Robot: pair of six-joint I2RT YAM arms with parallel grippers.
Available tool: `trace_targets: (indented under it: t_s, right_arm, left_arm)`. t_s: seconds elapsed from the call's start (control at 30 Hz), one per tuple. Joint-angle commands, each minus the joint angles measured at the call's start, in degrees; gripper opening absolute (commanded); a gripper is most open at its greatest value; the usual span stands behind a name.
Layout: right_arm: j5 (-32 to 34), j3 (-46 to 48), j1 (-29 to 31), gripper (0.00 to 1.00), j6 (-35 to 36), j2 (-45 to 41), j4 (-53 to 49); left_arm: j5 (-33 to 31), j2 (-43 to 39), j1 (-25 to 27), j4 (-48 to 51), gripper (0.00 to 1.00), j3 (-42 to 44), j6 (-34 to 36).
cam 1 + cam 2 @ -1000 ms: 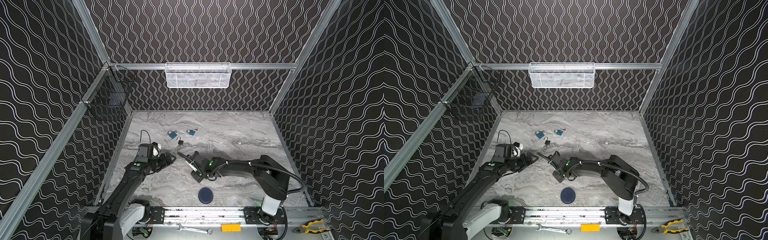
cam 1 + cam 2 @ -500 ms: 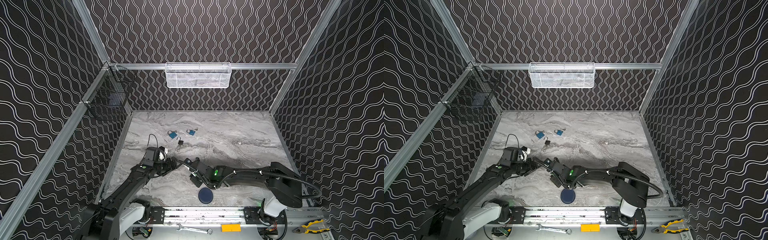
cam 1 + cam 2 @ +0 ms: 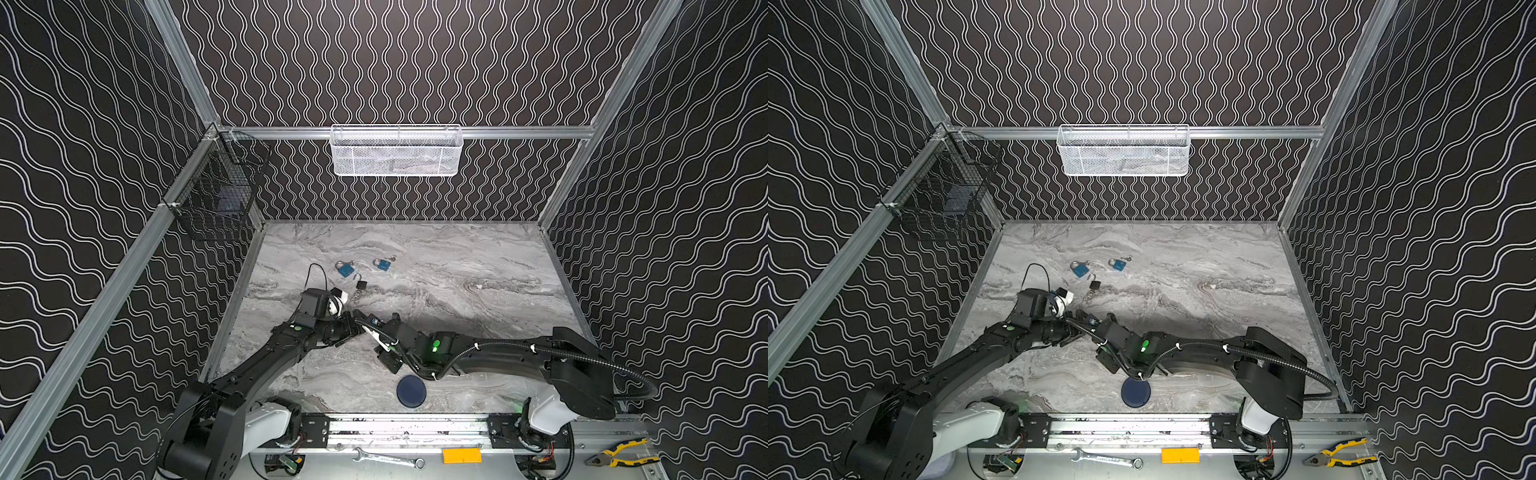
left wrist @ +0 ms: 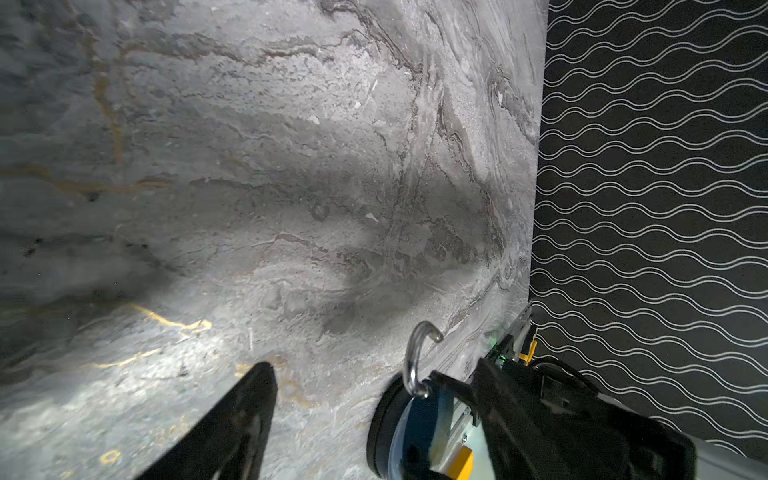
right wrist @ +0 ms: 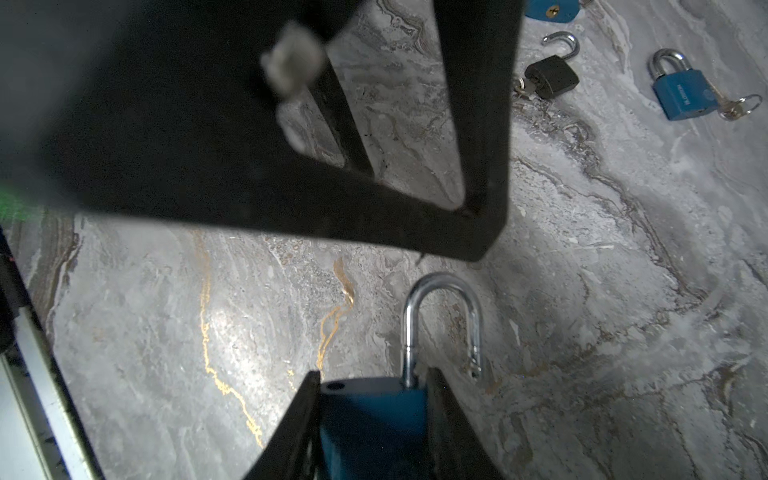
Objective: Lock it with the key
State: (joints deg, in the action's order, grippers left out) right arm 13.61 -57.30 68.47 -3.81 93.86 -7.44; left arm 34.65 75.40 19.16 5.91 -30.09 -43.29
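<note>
My right gripper [image 5: 370,399] is shut on a blue padlock [image 5: 370,419], its fingers on both sides of the body. The silver shackle [image 5: 440,320] stands open, its free end out of the body. No key shows on this padlock. In both top views it sits at the grippers' meeting point [image 3: 374,322] [image 3: 1092,321]. My left gripper [image 4: 374,374] is open and wide. The shackle [image 4: 415,357] stands between its fingers [image 4: 245,411], nearer one side. In the right wrist view a left fingertip [image 5: 478,224] hangs just beyond the shackle's top without touching.
Two more blue padlocks [image 3: 345,270] [image 3: 383,264] and a black one with an open shackle [image 3: 361,285] lie on the marble floor behind the grippers, keys in two of them [image 5: 731,109] [image 5: 521,89]. A dark blue disc [image 3: 411,390] lies near the front rail. Baskets hang on the walls.
The left gripper has moved right and closed the gap to the padlock held by the right gripper. The right gripper has risen a little.
</note>
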Motion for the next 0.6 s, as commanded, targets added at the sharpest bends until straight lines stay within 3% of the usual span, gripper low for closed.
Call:
trace_targets:
  t_s: [0.0,0.33,0.57]
  right_arm:
    - [0.12,-1.99,0.09,0.11,0.41,0.69,3.2]
    - [-0.42,-5.46,0.38,0.11,-0.05,2.72,2.92]
    - [-0.19,-7.37,0.41,0.11,-0.1,4.13,1.52]
  left_arm:
    - [1.79,0.01,0.57,-4.41,0.8,-0.2,-0.76]
    - [3.58,-0.2,0.97,-6.7,0.75,1.34,-0.22]
    - [3.86,1.12,0.93,-8.7,0.63,1.25,-0.43]
